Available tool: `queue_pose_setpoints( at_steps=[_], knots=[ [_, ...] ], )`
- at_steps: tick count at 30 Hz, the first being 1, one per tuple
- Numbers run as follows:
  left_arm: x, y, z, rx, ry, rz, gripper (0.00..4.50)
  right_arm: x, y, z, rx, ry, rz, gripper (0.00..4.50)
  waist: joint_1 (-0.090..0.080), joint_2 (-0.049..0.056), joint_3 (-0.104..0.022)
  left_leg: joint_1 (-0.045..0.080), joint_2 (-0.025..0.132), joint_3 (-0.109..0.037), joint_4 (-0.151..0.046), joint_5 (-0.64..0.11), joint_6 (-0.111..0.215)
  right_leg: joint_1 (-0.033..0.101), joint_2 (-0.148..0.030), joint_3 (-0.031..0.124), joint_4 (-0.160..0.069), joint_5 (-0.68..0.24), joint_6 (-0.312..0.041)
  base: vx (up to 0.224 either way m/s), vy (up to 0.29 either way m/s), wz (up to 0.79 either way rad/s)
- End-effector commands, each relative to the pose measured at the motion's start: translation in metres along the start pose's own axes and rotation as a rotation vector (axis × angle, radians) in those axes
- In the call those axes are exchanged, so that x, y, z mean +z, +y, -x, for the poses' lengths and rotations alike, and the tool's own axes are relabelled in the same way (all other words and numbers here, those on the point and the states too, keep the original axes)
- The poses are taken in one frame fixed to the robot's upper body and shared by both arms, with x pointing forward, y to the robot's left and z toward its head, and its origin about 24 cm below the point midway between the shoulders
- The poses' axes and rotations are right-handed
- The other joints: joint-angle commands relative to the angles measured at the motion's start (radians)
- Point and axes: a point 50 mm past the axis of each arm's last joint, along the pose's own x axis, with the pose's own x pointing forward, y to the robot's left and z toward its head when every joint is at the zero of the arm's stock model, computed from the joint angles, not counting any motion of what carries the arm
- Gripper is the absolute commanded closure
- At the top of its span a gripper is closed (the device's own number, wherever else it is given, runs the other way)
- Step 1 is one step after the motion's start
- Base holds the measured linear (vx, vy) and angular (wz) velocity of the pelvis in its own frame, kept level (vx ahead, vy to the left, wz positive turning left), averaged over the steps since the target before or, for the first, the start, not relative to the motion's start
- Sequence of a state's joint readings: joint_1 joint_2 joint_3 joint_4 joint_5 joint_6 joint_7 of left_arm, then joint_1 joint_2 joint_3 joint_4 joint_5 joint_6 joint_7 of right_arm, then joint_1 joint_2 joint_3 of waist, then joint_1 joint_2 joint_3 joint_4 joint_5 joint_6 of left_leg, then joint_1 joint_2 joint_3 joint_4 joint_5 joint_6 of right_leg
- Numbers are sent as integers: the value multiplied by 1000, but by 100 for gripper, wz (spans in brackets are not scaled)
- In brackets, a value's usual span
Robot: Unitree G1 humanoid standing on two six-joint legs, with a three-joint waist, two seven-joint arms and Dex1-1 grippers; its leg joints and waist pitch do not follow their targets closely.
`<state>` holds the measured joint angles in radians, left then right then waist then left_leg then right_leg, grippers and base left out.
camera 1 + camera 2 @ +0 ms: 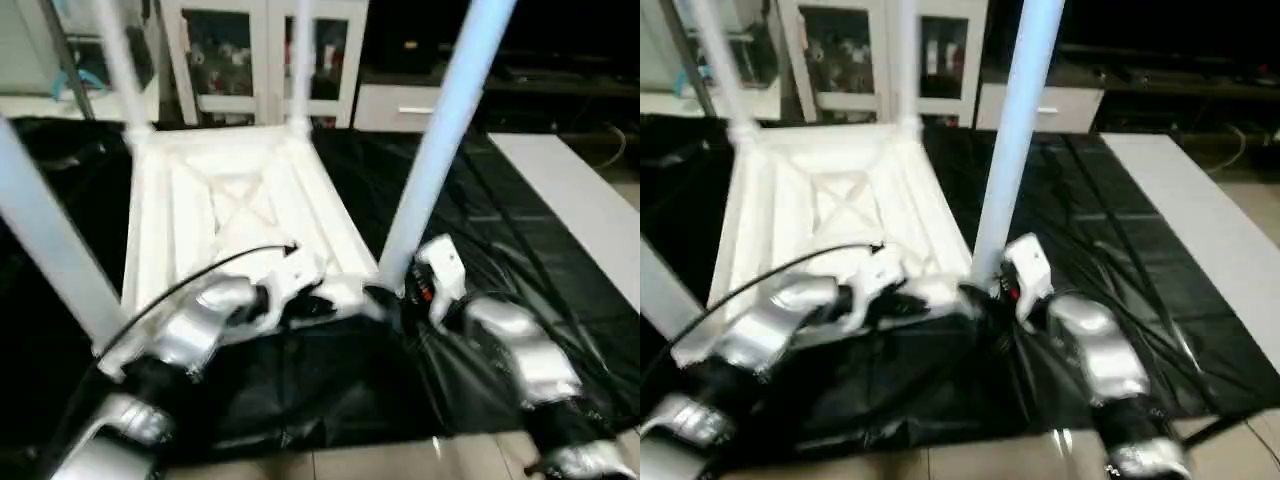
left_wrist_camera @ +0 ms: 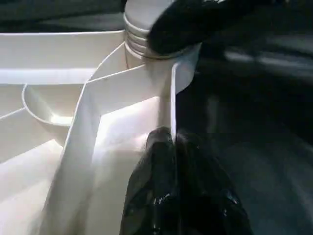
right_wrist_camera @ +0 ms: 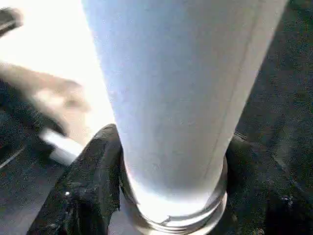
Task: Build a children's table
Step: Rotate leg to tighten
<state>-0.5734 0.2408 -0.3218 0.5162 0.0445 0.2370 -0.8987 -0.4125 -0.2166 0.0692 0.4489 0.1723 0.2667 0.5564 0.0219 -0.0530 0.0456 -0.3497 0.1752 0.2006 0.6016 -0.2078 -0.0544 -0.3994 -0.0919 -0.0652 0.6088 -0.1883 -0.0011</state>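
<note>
While I move both arms, the children's table [image 1: 230, 215] lies upside down on black crinkled sheeting [image 1: 500, 260]: smooth white plastic, X-ribbed underside, round tapered legs standing up. My right claw [image 3: 166, 196] clasps the near-right leg [image 1: 440, 140] at its threaded base, a finger on each side. My left claw [image 2: 171, 147], pinched narrow, grips the thin near rim beside that socket.

White table [image 1: 230, 215] upturned, 4 legs [image 1: 440, 140] upright
</note>
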Motion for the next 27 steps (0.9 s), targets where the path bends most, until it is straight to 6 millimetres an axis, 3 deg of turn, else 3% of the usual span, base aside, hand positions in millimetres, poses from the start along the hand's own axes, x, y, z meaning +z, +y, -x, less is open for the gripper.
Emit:
queue_pose_setpoints(
  at_steps=[1,4,7,8,10,11,12,15,17,20,22,23,25,26,27],
  knots=[
    [5,2,-17,120,-33,74,450,-4,4,-14,-126,37,-44,185,-6,-7,-43,12,51,-39,-83,-342,-26,14,-66,43,-116,-574,-100,0,0,0],
    [15,9,-29,233,-36,83,450,-2,13,-30,-232,45,-98,185,-5,-8,-45,10,52,-42,-84,-329,-20,18,-68,42,-117,-554,-99,0,0,0],
    [21,10,-35,267,-47,74,450,0,18,-38,-281,52,-98,185,-3,-5,-49,8,54,-39,-87,-303,-17,19,-65,45,-108,-452,-121,0,0,0],
    [22,9,-37,262,-53,69,450,0,19,-40,-293,54,-94,186,-3,-2,-52,1,56,-37,-89,-265,-10,27,-65,47,-98,-359,-146,0,0,0],
    [23,6,-39,241,-56,68,450,1,22,-43,-278,51,-85,186,-2,-4,-53,1,56,-34,-88,-253,-4,28,-65,48,-95,-323,-158,0,0,0],
    [22,5,-39,226,-53,63,450,2,24,-44,-271,38,-85,186,0,5,-54,4,55,-31,-86,-253,1,27,-65,49,-94,-299,-171,0,0,0],
    [21,5,-39,218,-52,62,450,3,24,-45,-269,30,-85,186,1,2,-54,0,54,-30,-86,-245,10,32,-65,49,-91,-284,-179,0,0,0],
    [20,4,-39,205,-51,63,450,6,26,-45,-252,6,-75,186,7,5,-54,1,53,-29,-85,-237,21,32,-66,50,-92,-288,-184,0,0,0],
    [12,-3,-31,103,-46,23,450,17,24,-36,-179,-71,-22,186,13,1,-55,0,56,-29,-85,-234,29,35,-69,50,-95,-314,-175,0,0,0],
    [7,-6,-23,49,-39,4,450,20,20,-30,-158,-85,-6,116,11,3,-55,-7,58,-29,-87,-194,45,39,-66,50,-85,-262,-185,0,0,0],
    [2,-10,-15,-2,-31,-12,450,21,15,-22,-122,-93,8,107,11,5,-55,-2,59,-28,-87,-199,43,36,-64,49,-87,-268,-189,0,0,0],
    [0,-12,-10,-35,-32,-23,450,22,12,-17,-88,-96,14,107,10,4,-55,-7,60,-28,-87,-192,44,38,-66,50,-84,-264,-192,0,0,0],
    [-1,-13,-8,-44,-31,-24,450,23,12,-15,-75,-97,17,74,11,5,-56,-2,62,-27,-87,-186,47,36,-64,52,-82,-246,-198,0,0,0],
    [-4,-18,3,-120,-35,-39,450,23,8,2,39,-89,57,71,14,6,-56,-1,63,-26,-86,-177,50,37,-62,51,-79,-221,-206,0,0,0],
    [-4,-19,6,-137,-38,-45,450,22,7,6,61,-85,68,71,17,7,-56,-1,66,-27,-86,-169,56,40,-63,52,-76,-197,-208,0,0,0]
  ],
)
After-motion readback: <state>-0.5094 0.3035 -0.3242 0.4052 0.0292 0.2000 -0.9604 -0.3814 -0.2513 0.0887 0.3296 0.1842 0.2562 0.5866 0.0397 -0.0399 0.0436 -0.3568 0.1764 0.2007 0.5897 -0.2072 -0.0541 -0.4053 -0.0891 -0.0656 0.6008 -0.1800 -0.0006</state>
